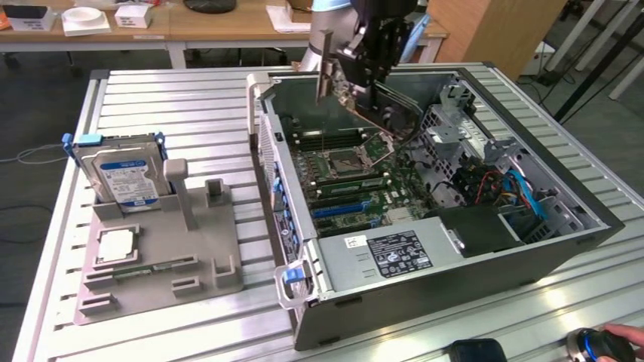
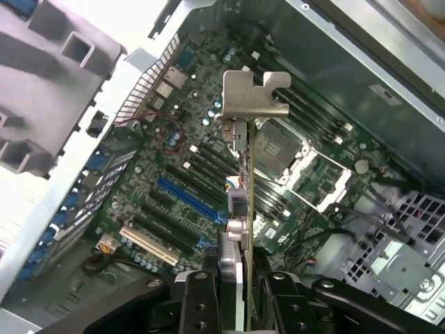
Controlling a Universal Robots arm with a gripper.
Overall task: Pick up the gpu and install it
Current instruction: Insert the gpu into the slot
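Observation:
The gpu hangs tilted above the open computer case, over the motherboard's back half. My gripper is shut on its upper edge. In the wrist view the gpu shows edge-on, with its silver bracket at the far end. The gripper clamps it from both sides. Below the card lie the motherboard's expansion slots, among them a blue slot and a cream one. The card is clear of the board and touches no slot.
At the exterior view's left, a grey holder carries a hard drive, a processor and a memory stick. In the case sit a power supply and blue cables. A person's hand rests at the near right corner.

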